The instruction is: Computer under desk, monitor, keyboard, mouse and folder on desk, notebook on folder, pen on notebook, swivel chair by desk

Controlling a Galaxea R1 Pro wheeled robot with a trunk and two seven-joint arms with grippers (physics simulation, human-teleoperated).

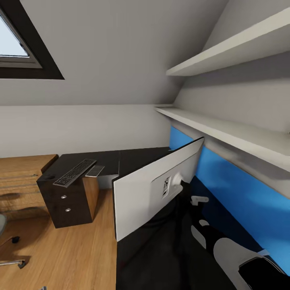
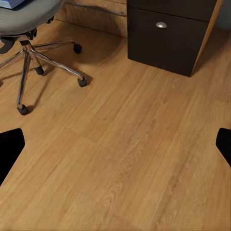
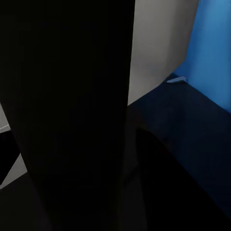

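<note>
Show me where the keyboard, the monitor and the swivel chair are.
keyboard [image 1: 75,173], head view, middle of its keys.
monitor [image 1: 141,191], head view, its pale back panel.
swivel chair [image 2: 26,12], left wrist view, grey seat edge.

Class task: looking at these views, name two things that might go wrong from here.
1. The keyboard sticks out past the desk edge above the drawer unit; a nudge might drop it.
2. The monitor looks tilted, its back showing; it may topple.

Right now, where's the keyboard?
Head view, left of centre: the keyboard lies on the desk above the drawer unit, left of the monitor.
</note>
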